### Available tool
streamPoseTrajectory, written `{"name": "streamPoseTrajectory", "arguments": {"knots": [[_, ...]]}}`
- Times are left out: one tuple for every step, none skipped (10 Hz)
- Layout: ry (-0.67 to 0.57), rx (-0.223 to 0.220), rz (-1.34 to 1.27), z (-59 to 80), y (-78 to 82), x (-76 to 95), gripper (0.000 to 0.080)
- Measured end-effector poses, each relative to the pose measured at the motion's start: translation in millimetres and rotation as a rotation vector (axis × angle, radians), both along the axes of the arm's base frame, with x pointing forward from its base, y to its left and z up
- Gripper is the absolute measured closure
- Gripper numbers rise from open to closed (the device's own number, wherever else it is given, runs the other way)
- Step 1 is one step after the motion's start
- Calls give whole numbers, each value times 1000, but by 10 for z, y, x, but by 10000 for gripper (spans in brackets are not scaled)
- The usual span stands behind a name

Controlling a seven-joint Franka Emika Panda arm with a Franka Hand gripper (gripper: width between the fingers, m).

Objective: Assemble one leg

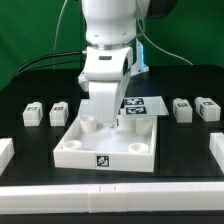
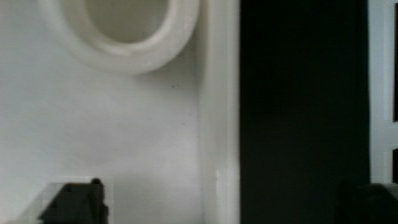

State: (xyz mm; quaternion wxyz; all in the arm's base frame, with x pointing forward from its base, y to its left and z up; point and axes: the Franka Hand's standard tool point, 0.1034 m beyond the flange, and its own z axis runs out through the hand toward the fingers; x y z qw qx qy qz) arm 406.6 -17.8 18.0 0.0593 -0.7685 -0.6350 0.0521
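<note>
1. The tray (image 1: 75, 152) is smooth white plastic, square and low-walled. A round socket (image 2: 125, 35) forms a shallow ringed hollow in its corner.
2. The jaws straddle the tray's wall, spread wide and released. The dark fingertips (image 2: 75, 203) grasp nothing.
3. Four small white blocky legs with black-and-white tags lie on the black worktop (image 1: 180, 135) outside the tray: leg (image 1: 32, 113) and leg (image 1: 58, 112) at the exterior view's left, leg (image 1: 182, 108) and leg (image 1: 207, 108) at its right.

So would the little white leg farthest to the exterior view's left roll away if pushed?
Probably not: the leg looks blocky with flat sides, so it should slide, not roll. It sits low and wide, so tipping seems unlikely. It looks small beside the tray, so probably light.
</note>
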Motion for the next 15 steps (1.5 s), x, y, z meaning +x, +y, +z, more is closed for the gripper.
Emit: {"name": "streamPoseTrajectory", "arguments": {"knots": [[4,1,0,-18,0,-6,150],[0,0,0,-6,-4,12,150],[-3,-1,-1,6,-3,23,150],[-4,-1,-2,12,-2,27,253],[-2,-1,-3,4,-5,20,387],[-1,-1,-3,0,-6,17,387],[-1,-1,-4,-1,-7,16,588],[0,-1,-4,-2,-7,14,717],[-4,-1,-4,1,-9,22,717],[-4,-1,-4,1,-10,23,737],[-4,-1,-4,1,-10,23,737],[-4,-1,-4,2,-10,23,737],[-4,-1,-4,2,-10,23,737],[-4,-1,-4,2,-10,24,737],[-4,-1,-4,2,-10,24,737]]}}
